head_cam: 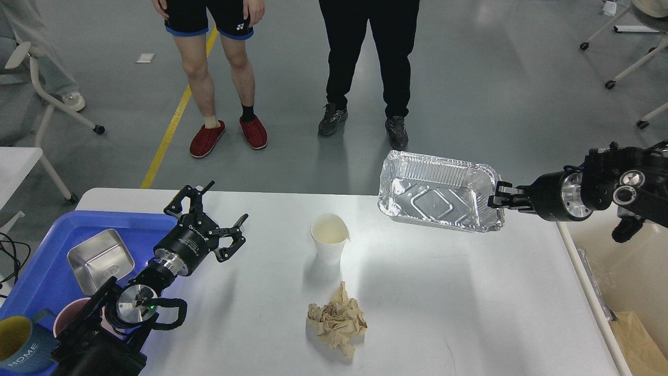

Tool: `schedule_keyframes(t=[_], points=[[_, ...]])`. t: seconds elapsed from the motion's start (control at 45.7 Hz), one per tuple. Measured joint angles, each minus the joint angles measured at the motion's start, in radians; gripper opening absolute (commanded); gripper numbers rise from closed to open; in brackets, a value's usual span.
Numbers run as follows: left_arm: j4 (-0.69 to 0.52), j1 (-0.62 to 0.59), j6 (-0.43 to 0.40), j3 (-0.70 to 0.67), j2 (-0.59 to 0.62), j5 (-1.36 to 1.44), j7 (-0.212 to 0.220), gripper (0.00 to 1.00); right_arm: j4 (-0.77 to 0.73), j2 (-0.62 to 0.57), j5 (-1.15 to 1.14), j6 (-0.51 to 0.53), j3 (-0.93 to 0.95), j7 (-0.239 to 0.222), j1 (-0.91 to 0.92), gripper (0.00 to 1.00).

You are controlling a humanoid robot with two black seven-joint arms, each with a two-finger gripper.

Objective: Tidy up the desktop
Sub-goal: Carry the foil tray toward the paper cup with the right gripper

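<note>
R gripper (494,195) clamps foil tray (438,190), raised above desktop (449,292) far-right.

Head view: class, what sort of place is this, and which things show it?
Probably a robotics lab or test hall: a grey floor with a yellow line, rolling chairs, and onlookers behind the desktop.

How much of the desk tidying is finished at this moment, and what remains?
Done: a steel pan and mugs sit in the blue tray. In hand: the right gripper holds a foil tray in the air. Left: the paper cup and crumpled paper on the desktop.
</note>
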Motion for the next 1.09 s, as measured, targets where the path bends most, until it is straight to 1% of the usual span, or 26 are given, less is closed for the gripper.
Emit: schedule_keyframes(t=[0.153,0.372,0.613,0.788,1.095], points=[[0.000,0.000,0.000,0.000,0.002,0.000,0.000,0.97,0.000,0.023,0.037,0.004,-0.042,-0.017,0.074,0.00],[0.000,0.000,0.000,0.000,0.005,0.000,0.000,0.97,0.006,0.045,0.063,0.010,-0.105,-0.022,0.144,0.00],[0.000,0.001,0.000,0.005,0.004,0.005,0.007,0.97,0.006,0.064,0.064,0.013,-0.123,-0.021,0.147,0.00],[0.000,0.001,0.009,0.030,0.006,0.007,0.004,0.97,0.005,0.080,0.060,0.012,-0.155,-0.020,0.133,0.00],[0.000,0.001,0.014,0.032,0.006,0.008,0.003,0.97,0.001,0.105,0.055,-0.001,-0.162,-0.019,0.106,0.00]])
